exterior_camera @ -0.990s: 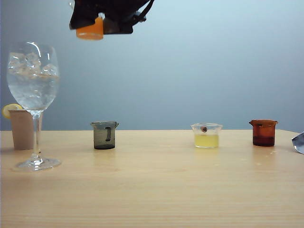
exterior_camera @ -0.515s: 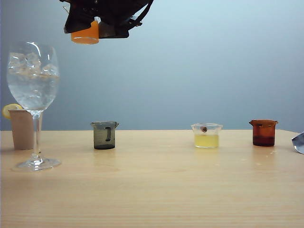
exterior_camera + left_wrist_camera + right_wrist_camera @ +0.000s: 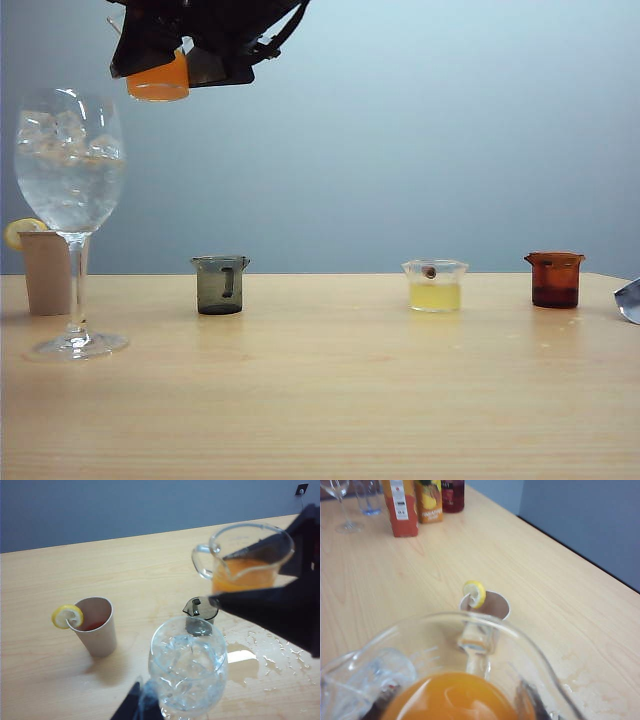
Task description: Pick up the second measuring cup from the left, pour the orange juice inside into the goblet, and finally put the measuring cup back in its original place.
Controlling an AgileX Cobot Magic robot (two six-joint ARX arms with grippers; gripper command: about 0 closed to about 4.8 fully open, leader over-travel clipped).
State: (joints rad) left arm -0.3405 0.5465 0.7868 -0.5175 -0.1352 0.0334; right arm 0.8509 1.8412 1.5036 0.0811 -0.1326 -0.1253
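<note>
The right gripper [image 3: 165, 55] hangs high above the table, up and just to the right of the goblet [image 3: 70, 200], with its fingers clamped on the second measuring cup [image 3: 158, 82]. The cup looks close to upright and the orange juice [image 3: 158, 85] sits inside it, none poured yet. The left wrist view shows the cup [image 3: 245, 555] gripped around its body, near the goblet's mouth [image 3: 187, 665] but not over it. The goblet is full of ice and clear liquid to well up the bowl.

The left gripper [image 3: 142, 707] shows only as a dark sliver at the edge of its own view, low beside the goblet's bowl (whether its fingers are spread or closed cannot be told).

Several things could go wrong from here. If the cup tilts before its lip is above the bowl, juice will fall onto the table [image 3: 330, 400], which already carries wet patches by the goblet's foot. The goblet's high fill leaves little room, so a fast pour may splash off the ice or overflow. A low approach could knock the tall, narrow-stemmed glass over. The beige cup [image 3: 47, 272] with its lemon slice [image 3: 20, 230] stands just behind the goblet, a wrong target if the aim drifts
</note>
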